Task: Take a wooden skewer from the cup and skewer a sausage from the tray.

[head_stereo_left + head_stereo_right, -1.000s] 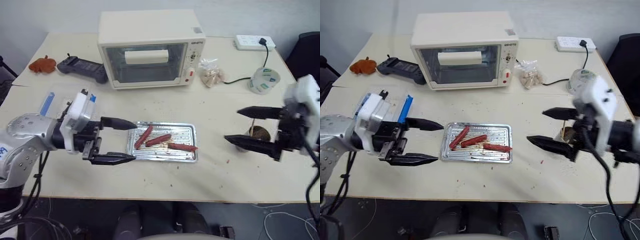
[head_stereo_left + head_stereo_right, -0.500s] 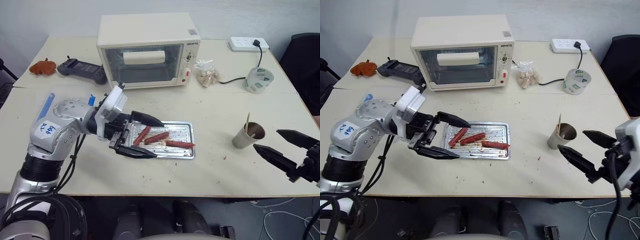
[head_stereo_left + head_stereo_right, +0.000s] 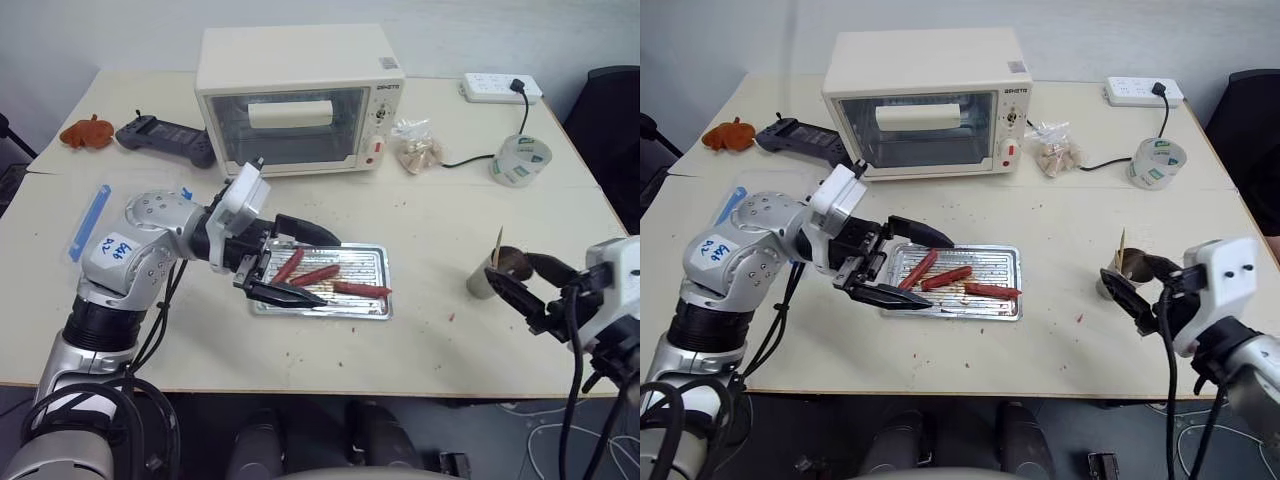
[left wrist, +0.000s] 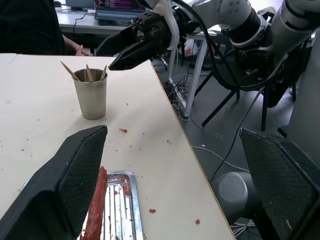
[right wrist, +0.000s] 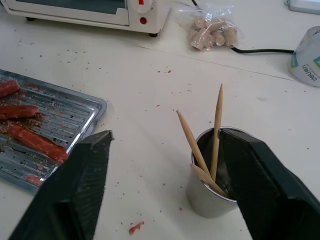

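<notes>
The grey-beige cup (image 5: 204, 201) stands right of the tray, holding three wooden skewers; the tallest skewer (image 5: 217, 125) sticks up past its rim. My right gripper (image 5: 165, 133) is open, its fingers just above and beside the cup's rim without touching it. The silver tray (image 3: 370, 262) holds three sausages; the slim sausage (image 3: 363, 290) lies at the front right. My left gripper (image 3: 329, 270) is open over the tray's left end.
A cream toaster oven (image 3: 300, 95) stands behind the tray. A tape roll (image 3: 525, 160), a power strip (image 3: 500, 88) and a bag of snacks (image 3: 418, 148) lie at the back right. A black controller (image 3: 165, 138) and an orange object (image 3: 85, 130) are at the back left.
My left gripper moved right, from beside the tray to over its left end. My right gripper came in from the right and lower, and its fingers are now just above and beside the cup's rim, closer together.
</notes>
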Robot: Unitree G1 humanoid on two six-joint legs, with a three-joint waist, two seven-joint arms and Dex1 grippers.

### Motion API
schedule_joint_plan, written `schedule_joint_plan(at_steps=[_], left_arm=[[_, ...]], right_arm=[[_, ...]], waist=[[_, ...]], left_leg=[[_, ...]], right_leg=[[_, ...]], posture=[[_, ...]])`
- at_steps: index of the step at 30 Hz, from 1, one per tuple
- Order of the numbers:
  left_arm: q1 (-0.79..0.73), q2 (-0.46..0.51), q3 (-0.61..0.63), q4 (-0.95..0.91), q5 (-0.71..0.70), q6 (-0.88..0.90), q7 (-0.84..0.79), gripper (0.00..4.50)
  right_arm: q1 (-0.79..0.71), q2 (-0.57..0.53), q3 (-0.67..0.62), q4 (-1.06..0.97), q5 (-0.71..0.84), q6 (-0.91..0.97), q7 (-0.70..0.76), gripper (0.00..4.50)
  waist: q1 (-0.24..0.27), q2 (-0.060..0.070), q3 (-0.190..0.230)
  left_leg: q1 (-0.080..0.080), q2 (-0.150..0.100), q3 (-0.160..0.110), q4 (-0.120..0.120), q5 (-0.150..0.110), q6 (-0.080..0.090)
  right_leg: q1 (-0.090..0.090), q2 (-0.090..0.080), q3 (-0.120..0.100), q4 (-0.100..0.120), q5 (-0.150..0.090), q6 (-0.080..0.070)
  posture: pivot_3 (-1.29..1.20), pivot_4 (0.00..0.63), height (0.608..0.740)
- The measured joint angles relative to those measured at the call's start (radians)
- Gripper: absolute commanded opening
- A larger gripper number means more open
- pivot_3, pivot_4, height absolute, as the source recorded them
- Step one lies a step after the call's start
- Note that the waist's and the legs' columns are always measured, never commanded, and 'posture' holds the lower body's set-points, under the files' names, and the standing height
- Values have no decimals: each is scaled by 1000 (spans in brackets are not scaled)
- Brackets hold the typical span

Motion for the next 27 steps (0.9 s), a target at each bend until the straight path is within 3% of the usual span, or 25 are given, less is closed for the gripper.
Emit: schedule_joint_plan(at_steps=[15, 18, 22, 27], left_arm=[[-19, -14, 0, 9, 12, -6, -1, 4500], [-19, -18, 0, 9, 16, -15, -4, 4500], [-19, -18, 0, 13, 28, -25, -11, 4500], [-36, -24, 0, 30, 33, -37, -14, 4500]], right_arm=[[40, 26, 87, 87, -155, -123, 19, 3001], [21, 29, 94, 102, -165, -131, 20, 2446], [17, 36, 112, 112, -175, -133, 19, 1161], [13, 37, 121, 112, -186, -133, 15, 1161]], waist=[[-1, 0, 0], [0, 0, 0], [1, 0, 0], [1, 0, 0]], left_leg=[[0, 0, 1, 0, 0, 0], [0, 0, 1, 0, 0, 0], [0, 0, 1, 0, 0, 0], [0, 0, 2, 0, 0, 0]], right_leg=[[0, 0, 0, 0, 0, 0], [0, 0, 0, 0, 0, 0], [0, 0, 0, 1, 0, 0], [0, 0, 0, 1, 0, 0]], posture=[[0, 150, 740], [0, 150, 740], [0, 150, 740], [0, 150, 740]])
